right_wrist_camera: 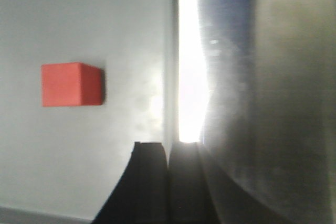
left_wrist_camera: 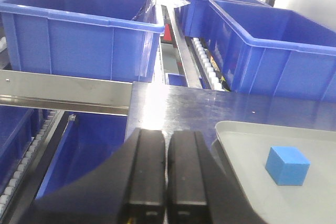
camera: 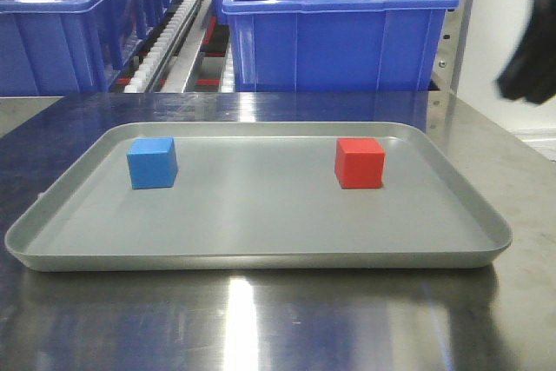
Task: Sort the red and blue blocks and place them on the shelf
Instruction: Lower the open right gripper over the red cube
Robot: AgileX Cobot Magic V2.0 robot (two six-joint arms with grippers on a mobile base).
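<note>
Exterior front-facing view: the blue block (camera: 152, 162) sits toward 9 o'clock on the tray (camera: 261, 260) and the red block (camera: 360, 162) toward 3 o'clock. Both rest flat and well apart, neither touching the rim. The shelf (camera: 165, 41) with its bins (camera: 330, 32) stands beyond the tray at 12 o'clock.

Neither block is held, so the sort looks unstarted, and the step in hand is probably the reach for a first pick.

The left gripper (left_wrist_camera: 167, 137) has its fingers pressed together with nothing between them. It hovers over the tabletop (left_wrist_camera: 173, 108), outside the tray's corner. The right gripper (right_wrist_camera: 168, 150) is likewise closed and empty, over the tray's edge.

To do this well, each gripper should spread its fingers before it descends. It should then centre over its block, turn the pads square to two opposite faces and come straight down, so that neither finger nudges the cube. The lift must clear the tray rim before the swing toward the shelf.

In the left wrist view, the blue block lies between 3 and 4 o'clock of the fingertips, apart from them. In the right wrist view, the red block lies at about 10 o'clock of the fingertips, also apart.
</note>
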